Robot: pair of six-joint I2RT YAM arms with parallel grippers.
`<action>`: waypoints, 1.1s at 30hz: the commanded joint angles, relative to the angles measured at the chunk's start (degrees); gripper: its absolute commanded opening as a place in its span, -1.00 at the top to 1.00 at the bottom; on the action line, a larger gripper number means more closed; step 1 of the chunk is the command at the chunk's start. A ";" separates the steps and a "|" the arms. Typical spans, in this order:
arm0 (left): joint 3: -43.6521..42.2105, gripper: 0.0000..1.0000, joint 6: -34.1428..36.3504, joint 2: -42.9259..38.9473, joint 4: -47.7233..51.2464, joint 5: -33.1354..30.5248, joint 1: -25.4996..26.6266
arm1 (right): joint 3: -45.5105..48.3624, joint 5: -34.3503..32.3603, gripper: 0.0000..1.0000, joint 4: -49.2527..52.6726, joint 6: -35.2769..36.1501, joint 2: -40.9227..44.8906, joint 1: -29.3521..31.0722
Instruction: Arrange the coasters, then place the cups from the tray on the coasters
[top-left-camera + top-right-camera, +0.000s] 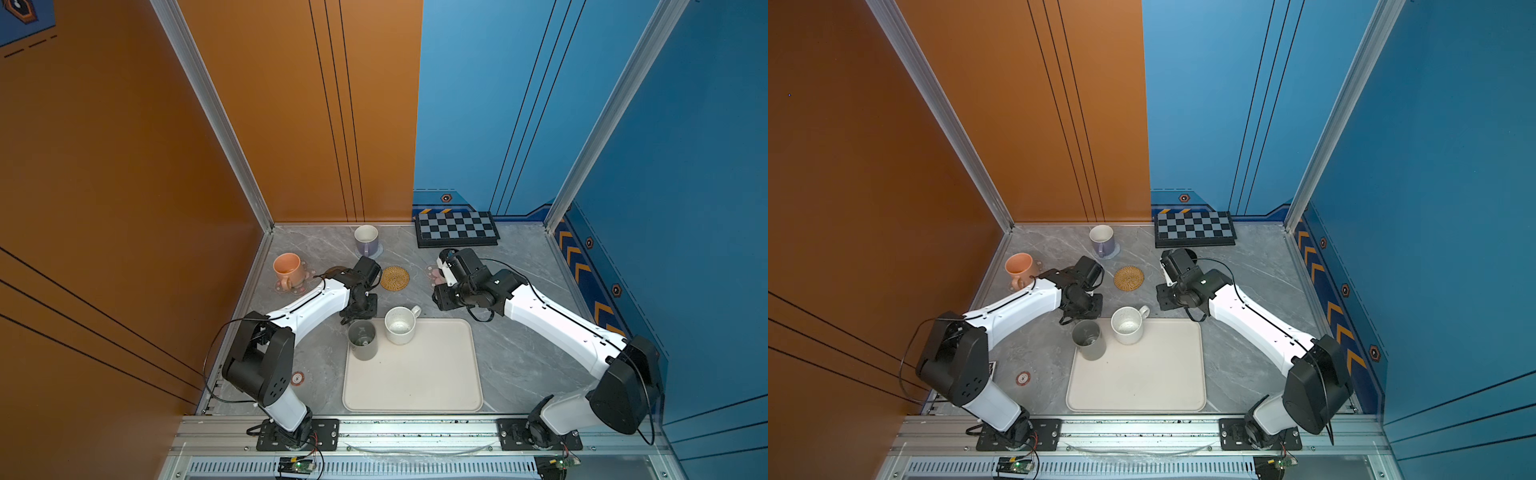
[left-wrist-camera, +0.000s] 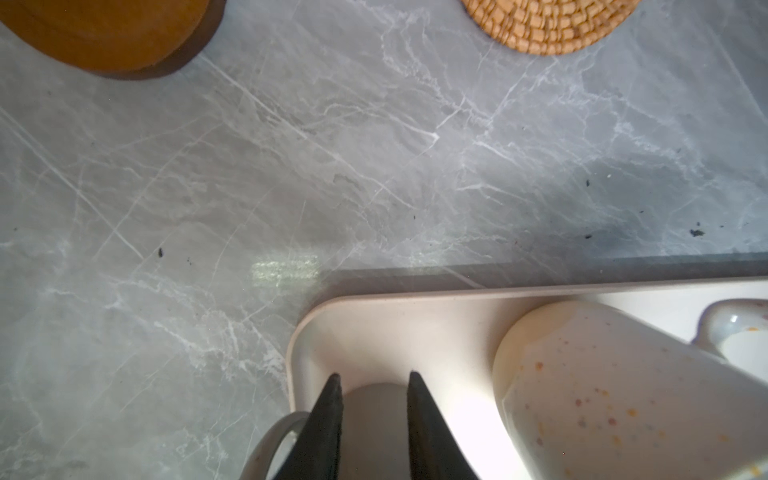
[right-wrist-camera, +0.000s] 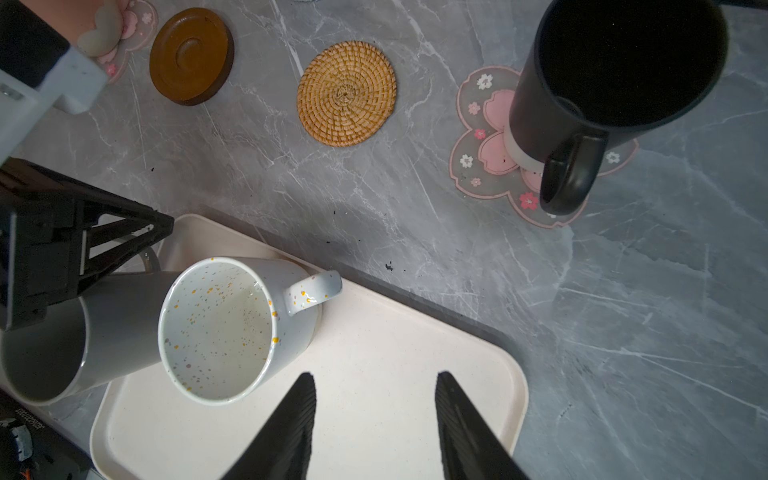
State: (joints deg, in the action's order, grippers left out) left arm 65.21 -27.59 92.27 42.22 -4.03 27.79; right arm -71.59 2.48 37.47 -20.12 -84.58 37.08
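While the grey mug [image 1: 363, 338] stands in the far left corner of the tray [image 1: 415, 386], the left hand [image 2: 372, 376] is drawn narrow on its wall beside the handle, one finger each side.

Step in hand, as judged: lift this mug and carry it to a bare coaster.
- Raise it straight up first, clear of the tray rim and of the speckled white mug [image 1: 400, 326] just beside it.
- A pinch on a thin wall may let the mug swing, so keep it upright and go slowly.
- The brown ringed disc [image 3: 189, 56] looks the nearer bare coaster. The rattan round [image 1: 395, 278] is also free.
- Set the base centred before letting go.

Right hand [image 3: 375, 376]: spread, nothing between the fingers, held over the tray.

Containers:
- Tray: two mugs, grey and speckled white, both at its far edge. The rest is bare.
- Speckled mug: empty inside. Grey mug: looks empty (only a glint at the bottom).
- Black mug [image 3: 623, 83]: on a pink-flower coaster [image 3: 486, 137], inside too dark to tell.
- Peach-orange mug [image 1: 287, 270]: on the other flower coaster [image 1: 306, 282].
- Lavender mug [image 1: 366, 240]: on the grey-blue knitted round [image 1: 379, 250], at the back of the bench.
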 commanded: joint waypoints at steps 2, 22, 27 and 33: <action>-2.52 0.43 -2.56 -2.55 2.68 -0.80 -0.48 | -0.09 -1.21 0.01 1.20 -1.65 0.98 -0.18; -2.17 0.52 -4.13 -14.59 5.92 -0.97 5.22 | 1.80 -3.41 0.01 1.28 -3.79 4.26 5.10; -2.62 0.52 -6.70 -23.79 12.14 -5.89 0.50 | 1.76 -3.38 0.01 1.26 -3.39 4.70 6.43; -8.87 0.54 -10.19 -26.77 16.41 -5.91 -2.52 | -0.23 -3.62 0.01 1.11 -2.29 3.42 9.17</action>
State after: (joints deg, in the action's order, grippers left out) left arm 60.12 -35.35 64.49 53.54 -8.88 25.50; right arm -70.43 0.10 37.50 -22.90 -81.06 45.06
